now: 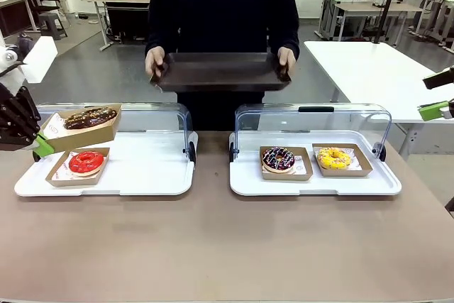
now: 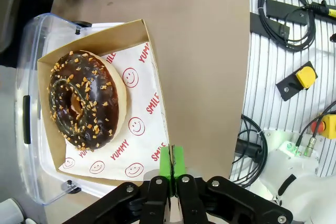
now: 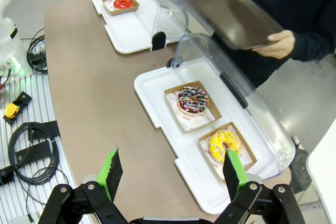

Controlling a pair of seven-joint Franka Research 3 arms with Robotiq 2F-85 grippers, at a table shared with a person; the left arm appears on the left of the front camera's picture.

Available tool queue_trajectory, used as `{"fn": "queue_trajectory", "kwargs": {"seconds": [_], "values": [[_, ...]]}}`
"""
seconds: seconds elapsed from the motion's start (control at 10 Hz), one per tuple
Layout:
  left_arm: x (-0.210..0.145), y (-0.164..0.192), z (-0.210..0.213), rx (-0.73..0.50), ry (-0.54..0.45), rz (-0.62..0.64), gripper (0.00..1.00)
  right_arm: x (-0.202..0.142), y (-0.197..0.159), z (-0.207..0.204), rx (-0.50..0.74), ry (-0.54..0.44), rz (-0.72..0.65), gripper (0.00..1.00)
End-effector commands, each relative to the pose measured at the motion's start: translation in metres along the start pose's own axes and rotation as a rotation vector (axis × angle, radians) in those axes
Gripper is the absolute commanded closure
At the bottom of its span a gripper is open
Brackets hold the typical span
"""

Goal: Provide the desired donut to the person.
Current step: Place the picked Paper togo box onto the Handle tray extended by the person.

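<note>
Front view: the left gripper (image 1: 42, 145) pinches the edge of a cardboard box (image 1: 78, 137) holding the chocolate nut donut (image 1: 90, 117), raised above the left white tray (image 1: 145, 169) near a red-glazed donut (image 1: 86, 162). At centre, the person (image 1: 220, 12) holds a dark tray (image 1: 220, 72) in both hands past the table's far edge. On the right white tray (image 1: 312, 185) sit a sprinkled donut (image 1: 278, 159) and a yellow donut (image 1: 333, 157); the right gripper (image 3: 173, 171) gapes wide, empty.

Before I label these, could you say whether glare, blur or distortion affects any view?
Front view: evenly lit and sharp, with faint reflections on the clear lid. Left wrist view: crisp, with highlights on the chocolate donut glaze. Right wrist view: the wide-angle lens curves the table edge.
</note>
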State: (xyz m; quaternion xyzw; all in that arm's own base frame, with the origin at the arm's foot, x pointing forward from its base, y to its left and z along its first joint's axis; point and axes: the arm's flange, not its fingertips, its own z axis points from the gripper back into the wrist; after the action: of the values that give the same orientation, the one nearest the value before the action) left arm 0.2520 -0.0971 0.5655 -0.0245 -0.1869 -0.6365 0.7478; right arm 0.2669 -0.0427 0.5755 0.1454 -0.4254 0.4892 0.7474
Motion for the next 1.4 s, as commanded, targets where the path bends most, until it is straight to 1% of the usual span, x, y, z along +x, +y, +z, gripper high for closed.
{"fn": "queue_trajectory", "kwargs": {"seconds": [0.0,1.2,1.3], "values": [[0.0026,0.0008,-0.0014,0.022,0.011,0.013,1.00,-0.0003,-0.0005,-0.0017,0.013,-0.002,0.012,0.00],[0.0026,0.0008,-0.0014,0.022,0.011,0.013,1.00,-0.0003,-0.0005,-0.0017,0.013,-0.002,0.012,0.00],[0.0000,0.0000,0.0000,0.000,0.000,0.000,0.98,-0.0003,-0.0005,-0.0017,0.013,-0.002,0.012,0.00]]}}
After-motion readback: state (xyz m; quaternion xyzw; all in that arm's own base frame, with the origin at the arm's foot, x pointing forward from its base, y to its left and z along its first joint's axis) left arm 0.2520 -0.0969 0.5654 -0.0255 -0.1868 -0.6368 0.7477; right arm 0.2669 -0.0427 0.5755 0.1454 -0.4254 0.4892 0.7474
